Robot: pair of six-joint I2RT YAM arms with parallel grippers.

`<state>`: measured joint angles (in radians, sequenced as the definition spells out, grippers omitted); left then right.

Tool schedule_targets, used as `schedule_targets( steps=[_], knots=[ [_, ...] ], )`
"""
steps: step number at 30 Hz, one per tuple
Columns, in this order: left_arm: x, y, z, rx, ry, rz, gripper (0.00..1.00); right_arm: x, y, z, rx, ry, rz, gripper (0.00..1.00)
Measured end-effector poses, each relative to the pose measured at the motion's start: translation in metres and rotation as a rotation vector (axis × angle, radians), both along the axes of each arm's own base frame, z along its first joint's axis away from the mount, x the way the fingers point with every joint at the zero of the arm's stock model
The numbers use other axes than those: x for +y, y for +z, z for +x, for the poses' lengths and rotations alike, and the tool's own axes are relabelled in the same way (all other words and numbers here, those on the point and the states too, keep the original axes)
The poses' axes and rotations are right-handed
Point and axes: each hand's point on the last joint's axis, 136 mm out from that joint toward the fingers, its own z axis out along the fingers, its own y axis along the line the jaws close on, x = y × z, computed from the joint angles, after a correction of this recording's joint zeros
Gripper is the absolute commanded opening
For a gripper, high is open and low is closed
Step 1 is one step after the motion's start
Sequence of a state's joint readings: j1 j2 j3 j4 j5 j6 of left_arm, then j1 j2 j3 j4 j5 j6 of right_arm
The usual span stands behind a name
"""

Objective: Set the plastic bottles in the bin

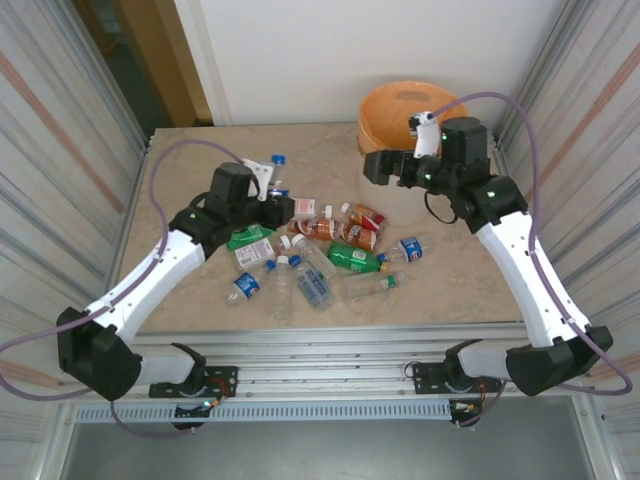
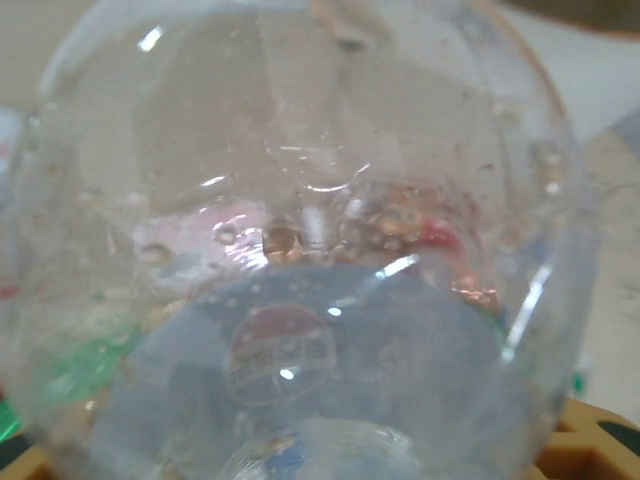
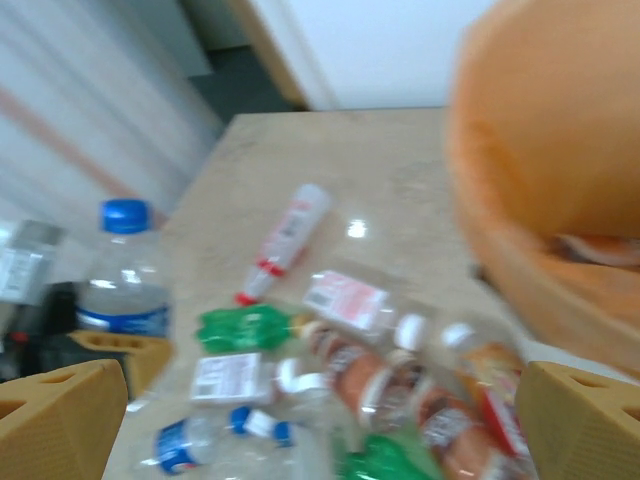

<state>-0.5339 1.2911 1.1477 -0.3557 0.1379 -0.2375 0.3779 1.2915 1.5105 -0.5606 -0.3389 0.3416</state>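
Plastic bottles (image 1: 330,250) scattered lying mid-table, one clear blue-capped bottle (image 3: 125,280) upright, orange-lined bin (image 1: 385,125) far right.

You are looking at a robot lab booth. A table (image 1: 460,300) is sitting on silver metal rails (image 1: 330,355), ribbed panels (image 1: 50,170) are standing at both sides, and the left arm (image 1: 140,278) and right arm (image 1: 535,280) are sitting bolted there.

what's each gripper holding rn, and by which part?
The left gripper is shut on a clear blue-capped bottle, held upright and gripped low on its body. The right gripper is open and holds nothing.
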Motion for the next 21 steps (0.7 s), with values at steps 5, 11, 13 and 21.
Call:
schedule_targets(
  steps=[5,11,13,21],
  knots=[
    [-0.047,0.020,-0.021,-0.059,-0.129,-0.090,0.40,0.052,-0.003,-0.003,0.043,0.168,0.101,0.89],
    [-0.077,0.032,-0.034,-0.075,-0.225,-0.170,0.40,0.092,-0.022,0.002,0.120,0.283,0.133,0.77],
    [-0.081,0.033,-0.034,-0.071,-0.239,-0.186,0.40,0.099,-0.024,0.000,0.130,0.308,0.140,0.70],
    [-0.088,0.038,-0.040,-0.058,-0.276,-0.229,0.40,0.114,-0.020,-0.002,0.140,0.381,0.186,0.47]
  ],
)
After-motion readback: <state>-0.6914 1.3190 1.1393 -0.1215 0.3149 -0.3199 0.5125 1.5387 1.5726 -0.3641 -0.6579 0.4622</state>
